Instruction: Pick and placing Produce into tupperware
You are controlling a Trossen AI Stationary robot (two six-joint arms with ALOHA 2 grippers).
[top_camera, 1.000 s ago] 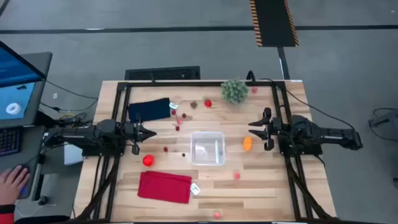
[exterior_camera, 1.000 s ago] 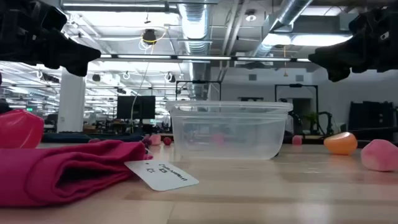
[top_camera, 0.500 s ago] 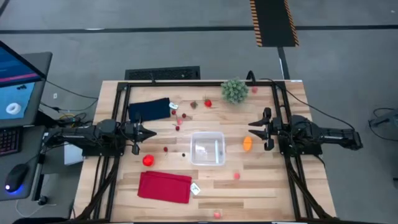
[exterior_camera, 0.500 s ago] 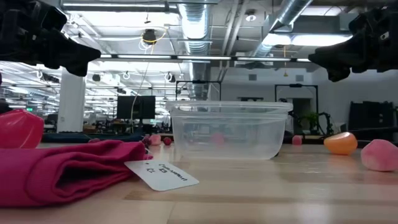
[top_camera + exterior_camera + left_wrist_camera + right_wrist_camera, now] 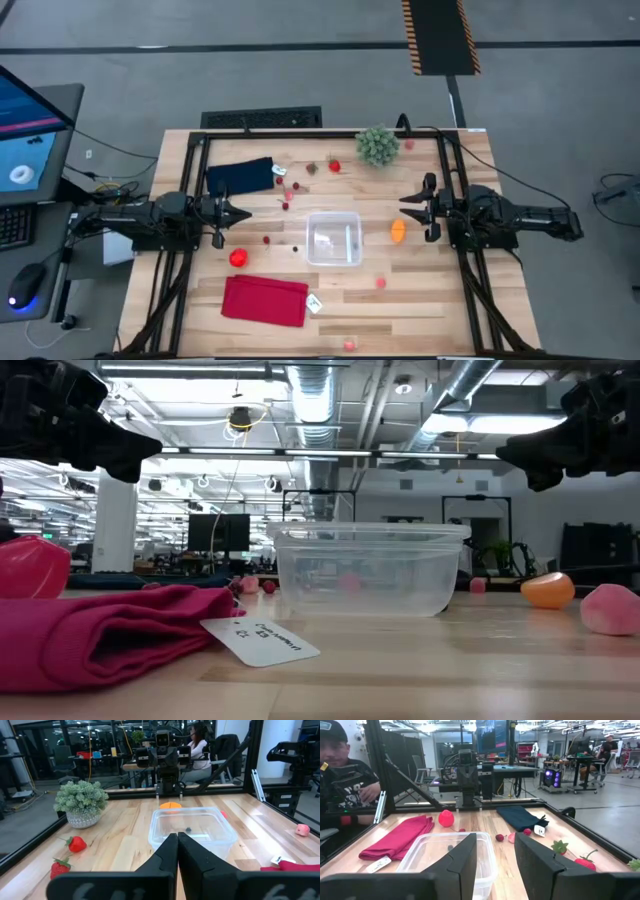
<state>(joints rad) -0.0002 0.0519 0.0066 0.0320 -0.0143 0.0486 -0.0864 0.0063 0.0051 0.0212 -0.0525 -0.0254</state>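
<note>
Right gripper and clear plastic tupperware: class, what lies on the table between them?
In the high view, a small orange toy fruit lies on the bare wood between the right gripper and the clear squarish tupperware, nearer the gripper; nothing else sits there.

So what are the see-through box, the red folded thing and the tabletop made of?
The box looks like thin clear plastic, slightly glossy: the room behind shows through its walls and its rim catches light. The red folded thing seems to be soft matte cloth, since it lies in rounded folds. The tabletop appears to be pale wood planks with visible grain and seams, perhaps lightly sealed.
</note>
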